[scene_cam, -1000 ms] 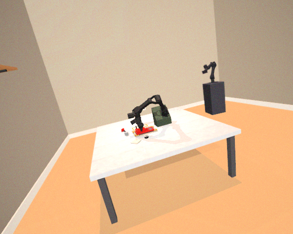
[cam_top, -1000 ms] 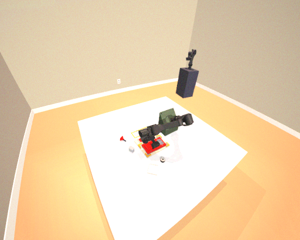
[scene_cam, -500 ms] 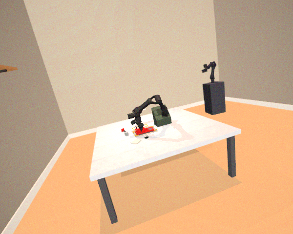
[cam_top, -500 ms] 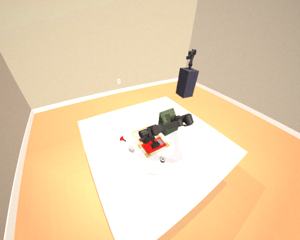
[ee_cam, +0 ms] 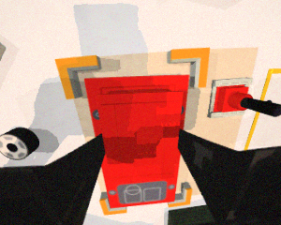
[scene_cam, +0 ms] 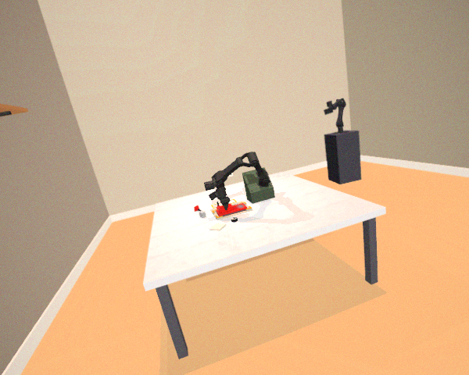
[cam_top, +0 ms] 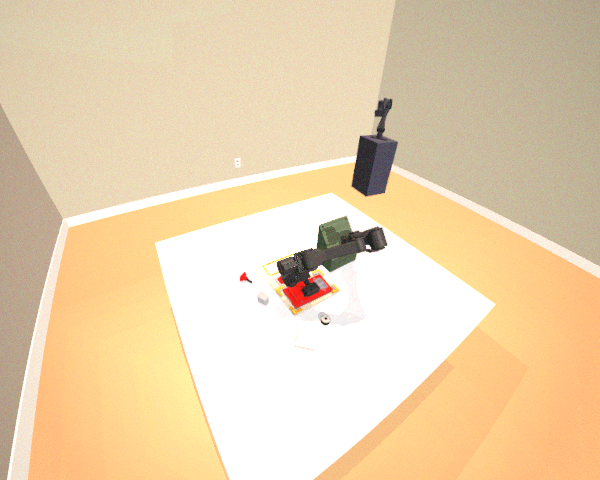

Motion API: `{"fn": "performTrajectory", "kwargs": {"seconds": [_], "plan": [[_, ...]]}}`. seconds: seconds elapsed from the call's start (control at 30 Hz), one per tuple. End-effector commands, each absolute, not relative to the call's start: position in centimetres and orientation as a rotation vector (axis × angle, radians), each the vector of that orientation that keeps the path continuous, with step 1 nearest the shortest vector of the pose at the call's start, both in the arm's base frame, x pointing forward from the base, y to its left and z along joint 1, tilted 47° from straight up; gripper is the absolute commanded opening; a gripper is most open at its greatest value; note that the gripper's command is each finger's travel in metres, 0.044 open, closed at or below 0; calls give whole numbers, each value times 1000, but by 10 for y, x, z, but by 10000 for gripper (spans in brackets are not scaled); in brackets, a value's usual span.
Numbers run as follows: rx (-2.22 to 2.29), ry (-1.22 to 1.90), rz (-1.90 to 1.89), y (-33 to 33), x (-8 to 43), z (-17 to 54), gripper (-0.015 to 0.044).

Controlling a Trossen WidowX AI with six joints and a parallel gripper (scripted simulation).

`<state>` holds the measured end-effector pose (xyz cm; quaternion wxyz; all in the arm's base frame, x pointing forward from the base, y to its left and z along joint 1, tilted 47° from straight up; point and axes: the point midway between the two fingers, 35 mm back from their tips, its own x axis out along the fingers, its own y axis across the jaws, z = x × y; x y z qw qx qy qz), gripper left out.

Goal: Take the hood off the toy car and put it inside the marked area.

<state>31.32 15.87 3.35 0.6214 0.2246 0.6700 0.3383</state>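
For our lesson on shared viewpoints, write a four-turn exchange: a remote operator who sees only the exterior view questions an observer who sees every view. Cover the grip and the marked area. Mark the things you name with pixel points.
Operator: The arm hides the grip from me. Is the gripper (cam_top: 310, 289) (scene_cam: 226, 206) (ee_cam: 140, 134) shut on anything?
Observer: Yes. The wrist view shows its fingers at the two long sides of the red hood (cam_top: 296, 297) (scene_cam: 238, 208) (ee_cam: 142, 110), shut on it.
Operator: Does anything cross the outline of the marked area (cam_top: 266, 270) (scene_cam: 233, 200) (ee_cam: 253, 127)?
Observer: In the wrist view, a black handle (ee_cam: 262, 107) overlaps one yellow edge. I can't tell how high it stands above the table.
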Motion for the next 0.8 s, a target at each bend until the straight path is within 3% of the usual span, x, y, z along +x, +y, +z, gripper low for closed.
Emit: {"fn": "performTrajectory", "kwargs": {"seconds": [0.0,0.07,0.77], "plan": [[512,1537,779,157,314,36,32],[512,1537,779,156,314,37,0],[513,1537,778,146,317,46,0]]}}
